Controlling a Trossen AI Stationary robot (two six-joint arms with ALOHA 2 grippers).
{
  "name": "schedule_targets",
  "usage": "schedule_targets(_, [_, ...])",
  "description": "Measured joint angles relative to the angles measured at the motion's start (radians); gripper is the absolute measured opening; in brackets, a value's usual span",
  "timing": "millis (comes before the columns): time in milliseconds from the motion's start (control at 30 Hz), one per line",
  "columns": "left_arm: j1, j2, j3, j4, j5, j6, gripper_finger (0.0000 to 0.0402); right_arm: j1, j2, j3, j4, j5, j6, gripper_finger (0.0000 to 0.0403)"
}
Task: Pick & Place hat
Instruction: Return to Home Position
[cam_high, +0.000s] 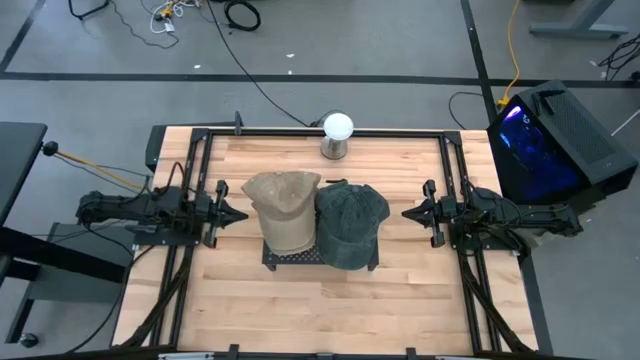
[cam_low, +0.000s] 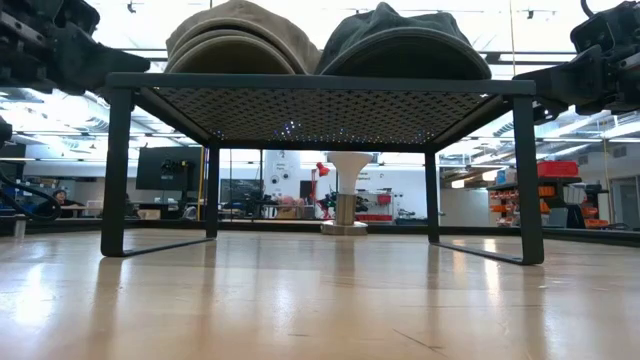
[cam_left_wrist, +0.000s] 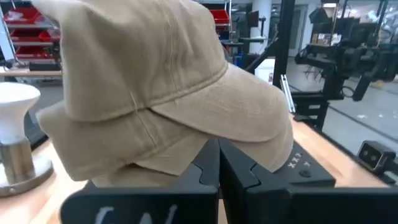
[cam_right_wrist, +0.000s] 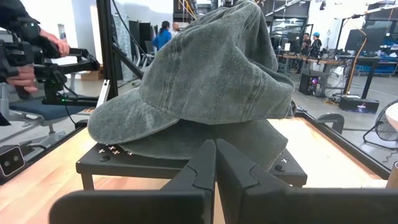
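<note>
A tan hat (cam_high: 284, 208) and a grey-green hat (cam_high: 351, 222) lie side by side on a black mesh stand (cam_high: 288, 257) in the middle of the table. Their undersides rest on its top (cam_low: 320, 85). More cloth of the same colour shows beneath each crown. My left gripper (cam_high: 243, 214) is shut and points level at the tan hat (cam_left_wrist: 161, 87) from the table's left, a short way off. My right gripper (cam_high: 405, 213) is shut and points level at the grey-green hat (cam_right_wrist: 211, 74) from the right, also apart from it.
A white-topped metal post (cam_high: 337, 133) stands at the table's far middle. Black frame rails (cam_high: 320, 133) run along the table's far edge and sides. A black box with blue light (cam_high: 548, 140) sits off the table's right. Bare wood lies near the front edge (cam_high: 320, 310).
</note>
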Motion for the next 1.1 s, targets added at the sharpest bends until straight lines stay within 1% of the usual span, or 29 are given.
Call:
schedule_targets(133, [0.0,0.0,-0.001,-0.002,-0.004,0.059,0.0,0.0,0.0,0.0,0.0,0.0,0.0,0.0015])
schedule_targets(233, [0.0,0.0,-0.001,-0.009,-0.01,0.071,0.0,0.0,0.0,0.0,0.0,0.0,0.0,0.0015])
schedule_targets(467, [0.0,0.0,-0.001,-0.017,-0.009,0.064,0.0,0.0,0.0,0.0,0.0,0.0,0.0,0.0015])
schedule_targets(667, [0.0,0.0,-0.055,0.061,0.008,0.007,0.0,0.0,0.0,0.0,0.0,0.0,0.0,0.0015])
schedule_targets(1100, [0.0,0.004,-0.064,0.066,-0.007,0.039,0.0004,0.0,0.0,0.0,0.0,0.0,0.0,0.0015])
